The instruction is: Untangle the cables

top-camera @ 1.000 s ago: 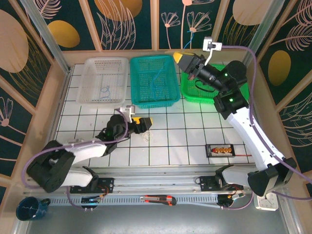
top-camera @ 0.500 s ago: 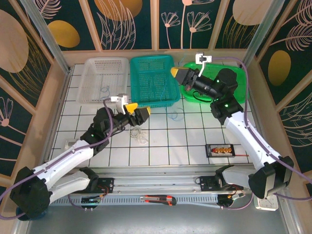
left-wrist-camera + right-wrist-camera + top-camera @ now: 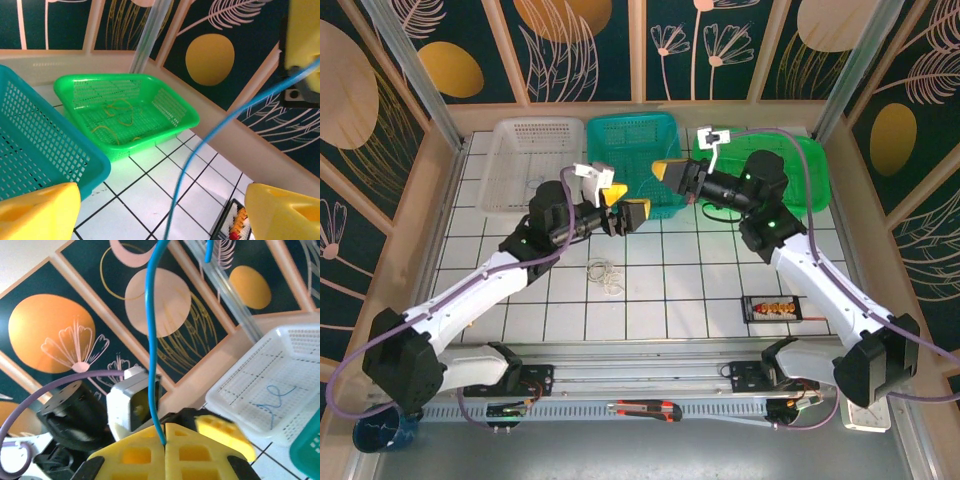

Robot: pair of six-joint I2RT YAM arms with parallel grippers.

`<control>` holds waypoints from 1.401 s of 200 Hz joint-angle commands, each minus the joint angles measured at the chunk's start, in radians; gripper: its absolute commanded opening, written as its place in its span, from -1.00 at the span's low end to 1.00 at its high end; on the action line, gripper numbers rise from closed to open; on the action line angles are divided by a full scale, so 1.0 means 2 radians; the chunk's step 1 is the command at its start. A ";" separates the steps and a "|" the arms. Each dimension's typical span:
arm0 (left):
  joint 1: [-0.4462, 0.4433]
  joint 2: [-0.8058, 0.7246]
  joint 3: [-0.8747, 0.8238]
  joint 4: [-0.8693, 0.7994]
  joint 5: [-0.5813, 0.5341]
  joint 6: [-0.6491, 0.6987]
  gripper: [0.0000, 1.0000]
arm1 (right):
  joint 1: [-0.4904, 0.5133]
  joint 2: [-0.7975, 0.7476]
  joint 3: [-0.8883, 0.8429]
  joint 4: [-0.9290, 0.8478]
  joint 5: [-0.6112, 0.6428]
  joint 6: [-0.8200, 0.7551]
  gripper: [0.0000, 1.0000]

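Where the white tiled table begins on the left, a white lattice basket holds a short curly blue wire, and a teal mesh basket sits beside it. A small pale tangle of wires lies on the tiles. The left gripper spreads its yellow fingers around a long blue wire, seemingly without touching it. The right gripper pinches that wire between fingers pressed together. Rightmost, a green basket holds looping yellow-orange wires.
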 commanded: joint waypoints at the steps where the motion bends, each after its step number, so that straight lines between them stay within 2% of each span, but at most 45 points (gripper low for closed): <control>1: -0.002 0.010 0.021 0.003 0.023 0.016 0.59 | 0.022 0.009 0.005 0.001 0.005 -0.015 -1.00; 16: -0.002 0.012 0.019 0.012 0.018 0.013 0.37 | 0.035 0.013 0.006 0.000 0.010 -0.018 -1.00; 32: -0.002 0.006 0.009 0.029 0.009 0.006 -0.02 | 0.043 0.015 0.003 0.002 0.014 -0.018 -1.00; 59: -0.002 -0.008 -0.007 0.052 -0.025 -0.005 -1.00 | 0.044 0.017 -0.004 0.007 0.019 -0.017 -1.00; 65: -0.002 -0.011 -0.007 0.051 -0.039 -0.006 -1.00 | 0.044 0.018 -0.005 0.006 0.021 -0.017 -0.99; 75: -0.001 -0.015 0.000 0.041 -0.070 -0.004 -1.00 | 0.043 0.017 -0.005 0.003 0.023 -0.020 -0.74; 84: 0.002 -0.016 0.013 0.024 -0.096 0.005 -1.00 | 0.042 0.015 -0.007 0.001 0.025 -0.023 -0.35; 93: 0.010 -0.016 0.028 0.006 -0.119 0.012 -1.00 | 0.040 0.011 -0.010 0.000 0.028 -0.024 -0.11; 102: 0.023 -0.014 0.053 -0.009 -0.132 0.016 -1.00 | 0.036 0.007 -0.015 0.000 0.032 -0.025 0.04; 115: 0.053 -0.007 0.086 -0.029 -0.138 0.017 -1.00 | 0.030 0.000 -0.024 0.001 0.035 -0.025 0.16; 142: 0.118 0.027 0.167 -0.075 -0.140 0.038 -1.00 | 0.019 -0.014 -0.045 0.000 0.041 -0.025 0.24; 164: 0.154 0.071 0.242 -0.119 -0.147 0.066 -1.00 | 0.018 -0.020 -0.055 -0.011 0.050 -0.028 0.26; 183: 0.181 0.106 0.276 -0.133 -0.160 0.082 -1.00 | -0.003 -0.024 -0.063 -0.022 0.056 -0.033 0.27; 223: 0.235 0.164 0.298 -0.130 -0.180 0.093 -1.00 | -0.007 -0.029 -0.074 -0.049 0.072 -0.047 0.27; 280: 0.282 0.216 0.282 -0.118 -0.203 0.107 -1.00 | -0.007 -0.038 -0.112 -0.059 0.079 -0.048 0.28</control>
